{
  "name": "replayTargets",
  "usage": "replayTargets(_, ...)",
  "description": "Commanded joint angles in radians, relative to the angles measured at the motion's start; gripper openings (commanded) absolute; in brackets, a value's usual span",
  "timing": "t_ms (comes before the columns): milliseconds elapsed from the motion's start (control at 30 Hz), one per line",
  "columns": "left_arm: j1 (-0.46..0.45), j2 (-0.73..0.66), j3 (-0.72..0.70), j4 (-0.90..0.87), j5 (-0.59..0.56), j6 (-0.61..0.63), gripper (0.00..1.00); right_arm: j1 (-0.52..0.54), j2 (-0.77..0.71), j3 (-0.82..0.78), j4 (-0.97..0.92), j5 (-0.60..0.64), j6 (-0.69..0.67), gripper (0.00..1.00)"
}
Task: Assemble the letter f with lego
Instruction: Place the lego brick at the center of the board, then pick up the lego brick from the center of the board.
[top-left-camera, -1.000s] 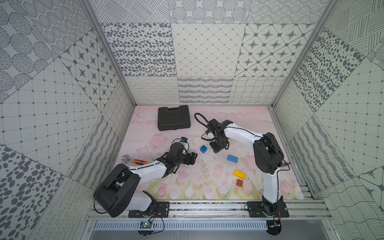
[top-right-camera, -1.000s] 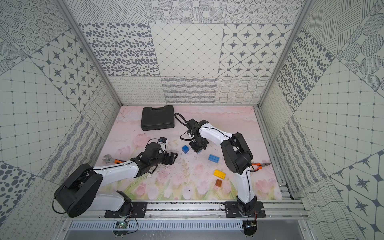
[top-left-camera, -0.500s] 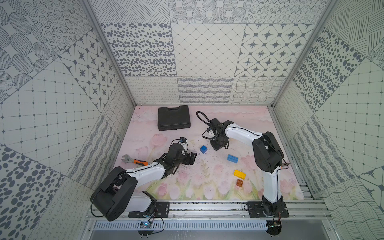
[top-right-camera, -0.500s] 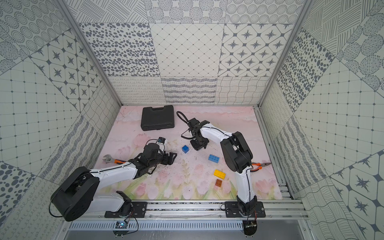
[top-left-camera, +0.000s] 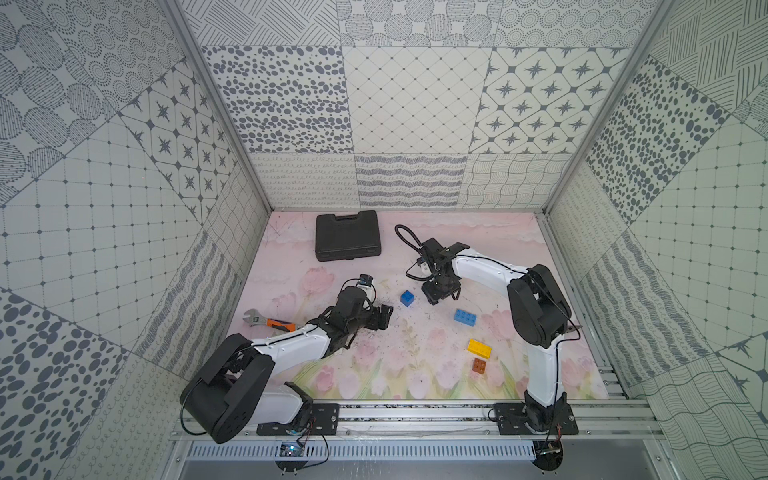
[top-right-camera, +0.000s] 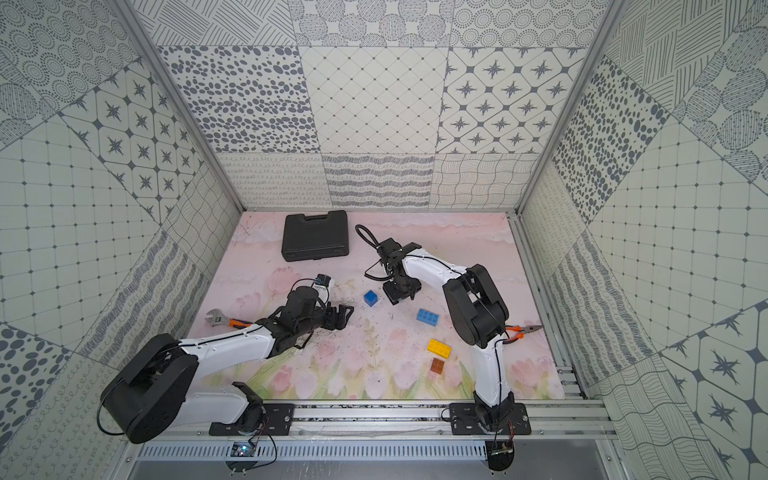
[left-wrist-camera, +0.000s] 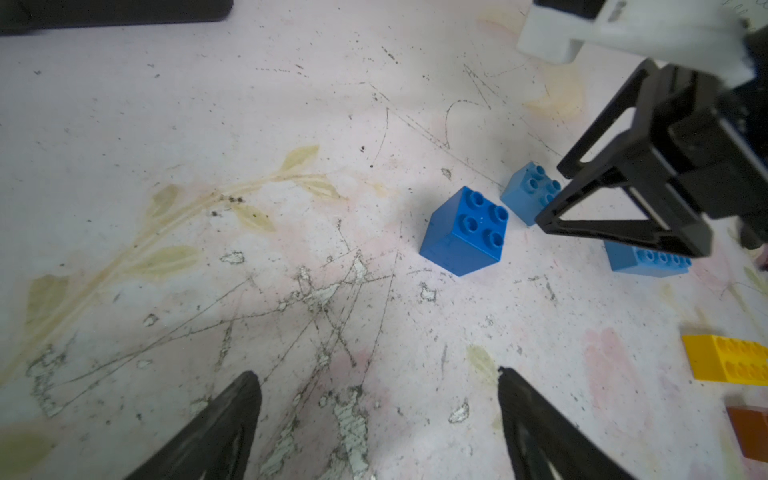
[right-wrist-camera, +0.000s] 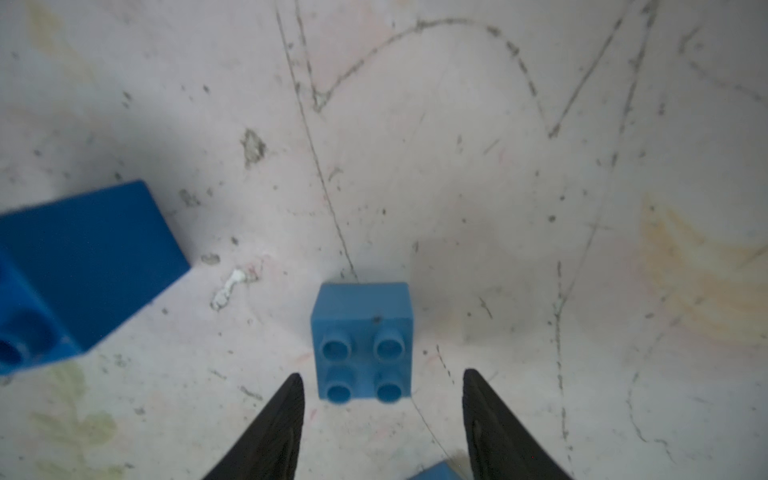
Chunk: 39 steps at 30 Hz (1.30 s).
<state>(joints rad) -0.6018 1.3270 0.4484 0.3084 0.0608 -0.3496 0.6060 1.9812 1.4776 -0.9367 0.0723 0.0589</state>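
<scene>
Fingers (right-wrist-camera: 282, 419) of the right gripper (right-wrist-camera: 381, 372) stand spread, flanking the light blue brick (right-wrist-camera: 361, 316) at mid-worktop (top-left-camera: 415, 353) without gripping. Left gripper (left-wrist-camera: 375, 370) is spread and empty. Brick is likely light, rigid, slick; flat side walls look the best hold.

The mat (top-left-camera: 490, 232) is pale pink with printed pink tulips, green leaves and dark scuffs, and the walls (top-left-camera: 415, 104) carry grey-on-white patches of dots, stars, grids and wavy lines. There are a dark blue brick (top-left-camera: 407, 298), a small light blue brick (right-wrist-camera: 362, 332), a long light blue brick (top-left-camera: 465, 317), a yellow brick (top-left-camera: 479, 348) and a brown-orange brick (top-left-camera: 478, 365); the case (top-left-camera: 347, 241) is black, the wrench (top-left-camera: 268, 321) silver with an orange handle
</scene>
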Motion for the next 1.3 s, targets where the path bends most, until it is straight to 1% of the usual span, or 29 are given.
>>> replayTargets(0, -0.003, -0.012, -0.006, 0.036, -0.015, 0.001, 0.9, -0.005, -0.13, -0.064, -0.048, 0.053, 0.043, 0.69)
replayTargets(100, -0.003, -0.009, -0.007, 0.038, -0.012, 0.001, 0.91, -0.005, -0.195, -0.151, -0.067, 0.088, 0.084, 0.73)
replayTargets(200, -0.003, -0.003, -0.006, 0.043, -0.006, 0.003, 0.91, -0.006, -0.238, -0.223, -0.061, 0.091, 0.108, 0.76)
replayTargets(467, -0.003, -0.008, -0.007, 0.04, -0.003, 0.001, 0.91, -0.024, -0.214, -0.275, -0.032, 0.063, 0.106, 0.76)
replayTargets(633, -0.003, -0.025, -0.011, 0.034, -0.01, 0.001, 0.91, -0.037, -0.192, -0.276, -0.019, 0.043, 0.095, 0.69)
replayTargets(800, -0.003, -0.022, -0.008, 0.035, -0.006, 0.001, 0.91, -0.045, -0.171, -0.278, -0.015, 0.028, 0.088, 0.67)
replayTargets(900, -0.003, -0.021, -0.008, 0.036, -0.006, 0.0, 0.91, -0.05, -0.165, -0.283, -0.011, 0.025, 0.088, 0.62)
replayTargets(933, -0.002, -0.022, -0.008, 0.036, -0.006, 0.001, 0.91, -0.052, -0.165, -0.283, -0.01, 0.021, 0.088, 0.59)
replayTargets(1033, -0.003, -0.022, -0.008, 0.036, -0.006, 0.001, 0.91, -0.055, -0.162, -0.283, -0.009, 0.012, 0.088, 0.46)
replayTargets(1133, -0.002, -0.024, -0.008, 0.036, -0.008, -0.001, 0.91, -0.058, -0.164, -0.283, -0.008, 0.006, 0.09, 0.39)
replayTargets(1200, -0.003, -0.023, -0.008, 0.035, -0.007, 0.001, 0.91, -0.058, -0.163, -0.283, -0.007, 0.001, 0.093, 0.38)
replayTargets(1233, -0.003, -0.023, -0.007, 0.036, -0.007, 0.001, 0.91, -0.059, -0.163, -0.283, -0.007, 0.004, 0.095, 0.39)
replayTargets(1267, -0.003, -0.022, -0.007, 0.036, -0.007, 0.0, 0.91, -0.058, -0.163, -0.282, -0.008, 0.008, 0.099, 0.46)
